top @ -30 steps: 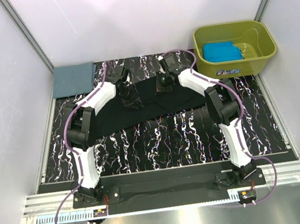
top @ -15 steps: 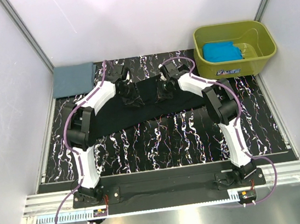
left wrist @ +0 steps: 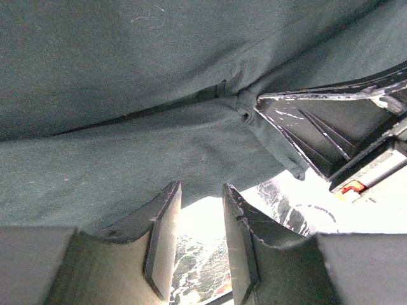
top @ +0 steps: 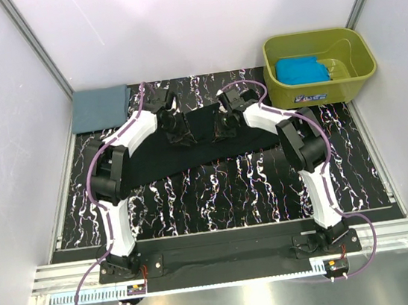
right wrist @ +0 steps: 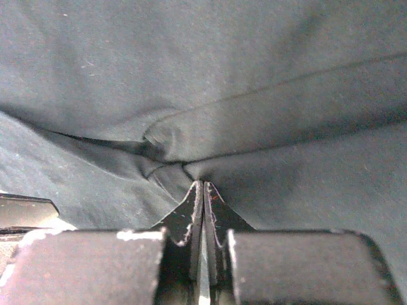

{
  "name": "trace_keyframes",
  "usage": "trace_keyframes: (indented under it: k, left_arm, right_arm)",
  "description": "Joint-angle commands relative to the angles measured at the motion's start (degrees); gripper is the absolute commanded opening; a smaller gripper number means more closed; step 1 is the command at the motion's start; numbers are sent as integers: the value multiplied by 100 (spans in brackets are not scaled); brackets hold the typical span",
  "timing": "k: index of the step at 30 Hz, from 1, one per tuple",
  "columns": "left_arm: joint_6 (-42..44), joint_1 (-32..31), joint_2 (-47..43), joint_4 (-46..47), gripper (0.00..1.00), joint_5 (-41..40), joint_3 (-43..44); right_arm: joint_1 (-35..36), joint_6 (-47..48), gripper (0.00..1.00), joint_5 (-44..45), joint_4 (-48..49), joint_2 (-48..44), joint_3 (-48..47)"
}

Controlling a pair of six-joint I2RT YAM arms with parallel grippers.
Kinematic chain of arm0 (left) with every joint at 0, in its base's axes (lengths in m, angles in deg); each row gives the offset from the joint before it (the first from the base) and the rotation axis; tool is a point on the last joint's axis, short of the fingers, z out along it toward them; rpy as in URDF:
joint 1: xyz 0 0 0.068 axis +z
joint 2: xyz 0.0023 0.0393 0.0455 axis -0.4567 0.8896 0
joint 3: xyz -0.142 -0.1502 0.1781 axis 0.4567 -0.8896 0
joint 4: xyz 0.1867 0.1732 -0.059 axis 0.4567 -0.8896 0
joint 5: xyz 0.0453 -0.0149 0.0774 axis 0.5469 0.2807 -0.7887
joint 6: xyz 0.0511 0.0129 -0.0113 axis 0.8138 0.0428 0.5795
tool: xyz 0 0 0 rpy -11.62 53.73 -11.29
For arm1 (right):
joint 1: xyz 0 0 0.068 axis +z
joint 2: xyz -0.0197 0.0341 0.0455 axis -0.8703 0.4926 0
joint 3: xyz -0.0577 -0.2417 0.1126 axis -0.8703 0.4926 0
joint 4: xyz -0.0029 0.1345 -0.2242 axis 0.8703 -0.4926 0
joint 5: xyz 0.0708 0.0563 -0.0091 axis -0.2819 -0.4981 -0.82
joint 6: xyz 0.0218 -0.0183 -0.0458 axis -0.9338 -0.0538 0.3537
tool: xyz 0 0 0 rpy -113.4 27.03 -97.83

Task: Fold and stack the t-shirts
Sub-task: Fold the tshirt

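The black t-shirt lies spread across the back half of the marbled table, with its upper edge bunched between the arms. My right gripper is shut on a puckered pinch of the black t-shirt. My left gripper sits just left of it, open, with the shirt's edge at its fingertips and table showing in the gap. The slate grey-blue t-shirt lies folded at the back left. The turquoise t-shirt sits in the tub.
The olive-green tub stands at the back right corner. The marbled tabletop shows in front of the black shirt. White walls enclose the table at the back and on both sides.
My right gripper has drawn the shirt's upper edge toward me and toward the left gripper, so the cloth bunches more between the arms. The left gripper has barely moved.
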Motion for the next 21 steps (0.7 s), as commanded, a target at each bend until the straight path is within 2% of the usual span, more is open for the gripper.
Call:
trace_keyframes:
  k: [1, 4, 7, 10, 12, 16, 21]
  left_arm:
    - [53, -8, -216, 171, 38, 201, -55]
    - [53, -113, -181, 206, 40, 333, 23]
    - [-279, -245, -102, 548, 46, 465, 7]
    - [-876, -333, 12, 1233, 47, 693, -134]
    - [-1071, -421, 152, 1462, 47, 598, -108]
    - [-1615, -465, 346, 1630, 45, 378, -152]
    - [-2073, -553, 154, 1998, 47, 70, -538]
  right_arm:
    - [38, 129, 9, 406, -352, -469, -206]
    - [-85, 112, 22, 432, -554, -671, -207]
    - [-374, 76, 27, 459, -669, -908, -128]
    - [-612, 172, 29, 397, -783, -1163, -84]
    - [-788, 269, 34, 274, -879, -1287, -66]
    - [-956, 410, 39, 221, -968, -1681, 136]
    - [-1000, 498, 44, 221, -959, -1999, 513]
